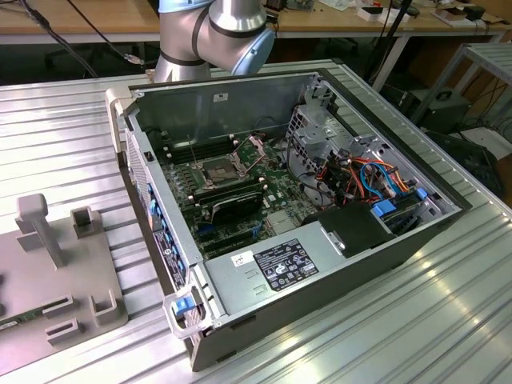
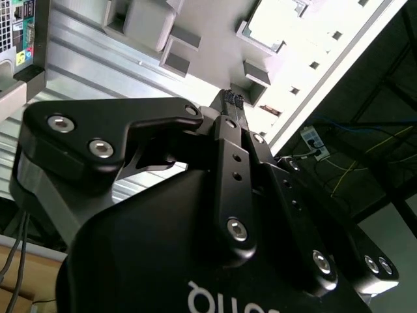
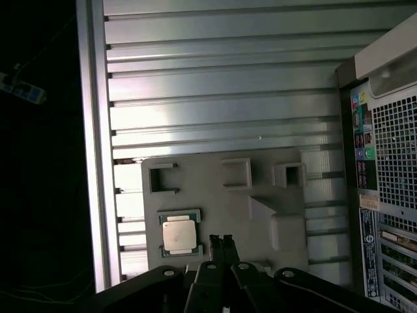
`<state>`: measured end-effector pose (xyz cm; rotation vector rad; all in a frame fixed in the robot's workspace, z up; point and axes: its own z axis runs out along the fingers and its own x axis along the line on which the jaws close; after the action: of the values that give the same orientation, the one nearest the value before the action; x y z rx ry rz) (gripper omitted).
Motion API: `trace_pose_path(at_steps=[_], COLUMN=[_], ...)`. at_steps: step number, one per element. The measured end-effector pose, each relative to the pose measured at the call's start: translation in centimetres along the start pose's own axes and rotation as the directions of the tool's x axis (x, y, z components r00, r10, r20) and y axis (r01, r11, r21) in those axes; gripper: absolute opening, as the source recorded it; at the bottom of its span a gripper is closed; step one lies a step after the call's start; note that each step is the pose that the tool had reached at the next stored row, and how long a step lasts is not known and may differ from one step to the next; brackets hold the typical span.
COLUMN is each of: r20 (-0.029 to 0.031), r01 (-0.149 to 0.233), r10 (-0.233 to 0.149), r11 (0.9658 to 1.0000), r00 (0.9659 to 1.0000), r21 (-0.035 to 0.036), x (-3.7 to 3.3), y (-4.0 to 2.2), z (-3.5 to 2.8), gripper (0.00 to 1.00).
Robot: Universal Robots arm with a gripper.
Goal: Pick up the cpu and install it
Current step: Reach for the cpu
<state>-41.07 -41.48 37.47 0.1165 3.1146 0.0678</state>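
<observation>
1. First wrist view caught the cpu (image 3: 178,235) lying in its recess on a grey fixture plate (image 3: 215,195), by the plate edge nearest the bench (image 3: 215,85) edge — not yet lifted.
2. Jaws hung above the plate just beside it, closed together on nothing.
3. Exterior view had the socket (image 1: 218,170) in the open computer case (image 1: 224,100) with its frame raised — pickup and install both remained.
</observation>
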Motion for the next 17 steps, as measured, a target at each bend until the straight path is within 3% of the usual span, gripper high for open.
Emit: trace_pose_path(at_steps=[10, 17], r20=[0.0002, 0.0003], r01=[0.0, 0.0], r10=[0.0, 0.0], r11=[1.0, 1.0], r00=[1.0, 1.0], r21=[-0.0002, -0.0002], x=[0.01, 0.06], y=[-0.01, -0.06], z=[0.21, 1.33], gripper=[0.11, 0.11])
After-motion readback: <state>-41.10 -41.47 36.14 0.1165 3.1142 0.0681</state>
